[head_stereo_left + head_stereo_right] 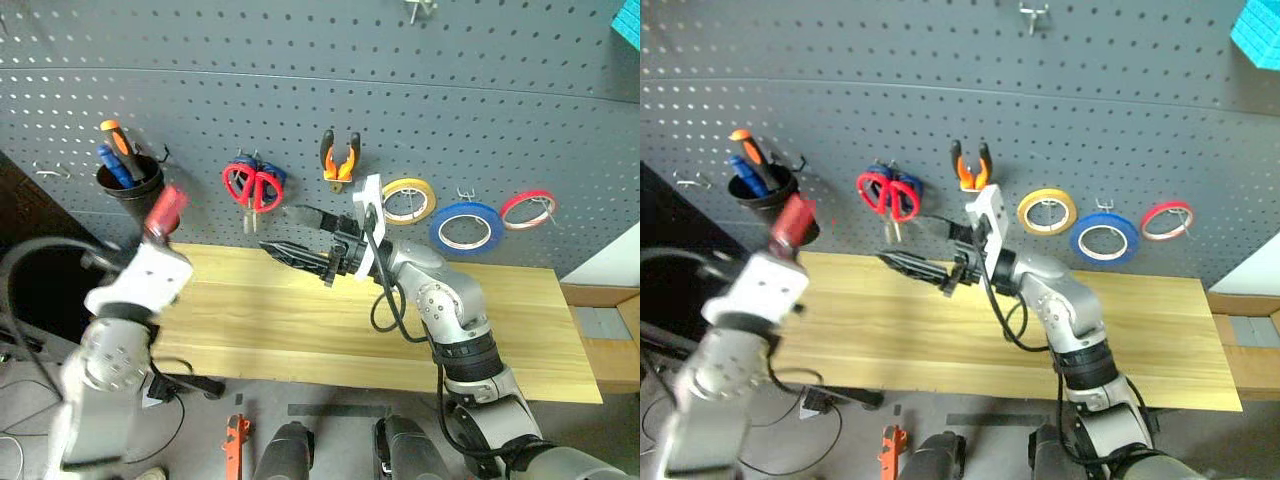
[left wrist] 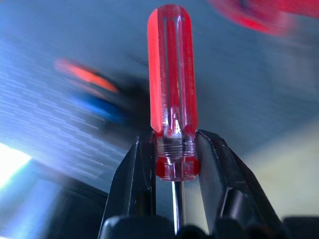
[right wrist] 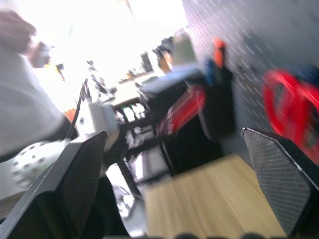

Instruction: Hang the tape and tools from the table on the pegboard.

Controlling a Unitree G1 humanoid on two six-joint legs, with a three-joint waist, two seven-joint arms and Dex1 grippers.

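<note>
**One tool left to hang**

On the dark grey perforated pegboard (image 1: 300, 90) hang the thin blue tape ring (image 1: 466, 227), the red-handled scissors (image 1: 253, 185) and the orange-and-black pliers (image 1: 340, 157); the light wooden table (image 1: 300, 320) is bare. The left gripper (image 2: 174, 164) clamps the slim translucent red-handled screwdriver (image 2: 172, 89), held near the black cup (image 1: 130, 190). The left wrist view shows that grip; the right wrist view shows the right gripper (image 3: 174, 184) spread wide, empty

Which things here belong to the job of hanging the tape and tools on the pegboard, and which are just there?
Belong to the job:
- screwdriver, clamped in the left claw
- red-handled scissors, hung
- pliers, hung
- blue tape, hung
- pegboard
- table

Just there:
- yellow roll
- red roll
- black cup with other screwdrivers
</note>
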